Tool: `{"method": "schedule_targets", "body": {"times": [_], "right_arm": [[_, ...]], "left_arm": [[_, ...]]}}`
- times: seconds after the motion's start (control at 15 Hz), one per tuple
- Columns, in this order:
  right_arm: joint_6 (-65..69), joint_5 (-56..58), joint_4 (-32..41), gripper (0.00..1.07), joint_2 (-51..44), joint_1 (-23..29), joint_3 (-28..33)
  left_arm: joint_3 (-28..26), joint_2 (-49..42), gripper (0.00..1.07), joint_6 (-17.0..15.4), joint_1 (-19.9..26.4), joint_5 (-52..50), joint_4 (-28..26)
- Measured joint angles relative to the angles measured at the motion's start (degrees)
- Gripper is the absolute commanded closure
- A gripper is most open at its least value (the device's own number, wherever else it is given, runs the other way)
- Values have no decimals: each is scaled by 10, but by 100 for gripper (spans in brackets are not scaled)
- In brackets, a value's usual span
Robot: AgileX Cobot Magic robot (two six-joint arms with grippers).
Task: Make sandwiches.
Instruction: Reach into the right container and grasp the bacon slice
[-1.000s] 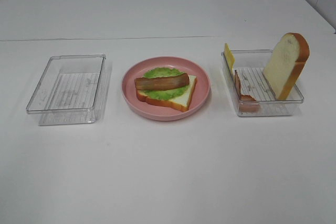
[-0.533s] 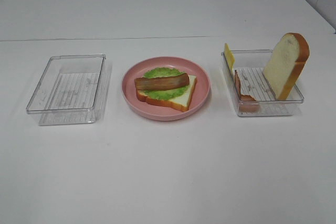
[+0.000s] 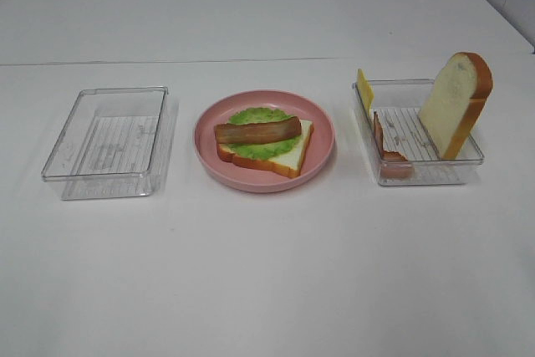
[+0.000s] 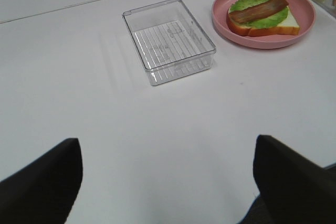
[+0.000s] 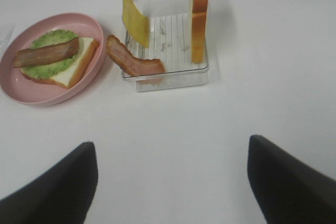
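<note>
1. Sandwich [image 3: 263, 141] building is the job, and neither hand holds any of it. The left hand [image 4: 167, 140] and right hand [image 5: 170, 140] both hang over bare tabletop [image 3: 267, 273], fingers spread apart with nothing between them.
2. Ahead of the right hand sits a clear tray [image 3: 418, 175] with the spare parts. A bread slice [image 3: 456, 106] stands upright against its far side wall, and a cheese slice [image 3: 364, 88] stands on edge at the wall nearest the plate. A bacon strip [image 3: 386, 148] lies along that same wall, with its long axis running front to back.
3. Beyond that, mid-tabletop, the pink plate [image 3: 251, 186] carries the half-built stack of bread, lettuce and one bacon strip laid crosswise.
4. Ahead of the left hand sits only a second tray [image 3: 104, 181] with no food in it.
5. Judgement: every remaining piece lies on the right, so the right hand is nearer. It would reach forward, then carry the piece sideways toward the plate.
</note>
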Motion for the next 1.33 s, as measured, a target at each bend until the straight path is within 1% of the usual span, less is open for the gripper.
{"method": "schedule_targets", "body": {"times": [0.07, 0.2, 0.27, 0.33, 0.4, 0.47, 0.73, 0.8, 0.93, 1.0, 1.13, 1.2, 1.33], "right_arm": [[-6, -4, 11, 33, 23, 0, -6], [-58, -7, 51, 33, 112, 0, -48], [-104, -3, 77, 33, 174, 0, -92], [-137, 10, 97, 33, 235, 0, -151], [-151, 27, 108, 33, 274, 0, -189], [-158, 37, 111, 33, 297, 0, -210], [-168, 111, 116, 33, 457, 6, -344], [-168, 120, 115, 33, 492, 23, -367], [-159, 125, 104, 33, 554, 76, -409], [-151, 126, 98, 33, 571, 90, -419], [-106, 135, 56, 33, 634, 141, -462], [-52, 158, 13, 33, 691, 175, -510], [18, 189, 3, 33, 749, 182, -556]], "left_arm": [[0, 0, 23, 0, 0, 0, 0], [0, 0, 23, 0, 0, 0, 0], [0, 0, 23, 0, 0, 0, 0], [0, 0, 23, 0, 0, 0, 0], [0, 0, 23, 0, 0, 0, 0], [0, 0, 23, 0, 0, 0, 0], [0, 0, 23, 0, 0, 0, 0], [0, 0, 23, 0, 0, 0, 0], [0, 0, 23, 0, 0, 0, 0], [0, 0, 23, 0, 0, 0, 0], [0, 0, 23, 0, 0, 0, 0], [0, 0, 23, 0, 0, 0, 0], [0, 0, 23, 0, 0, 0, 0]]}}
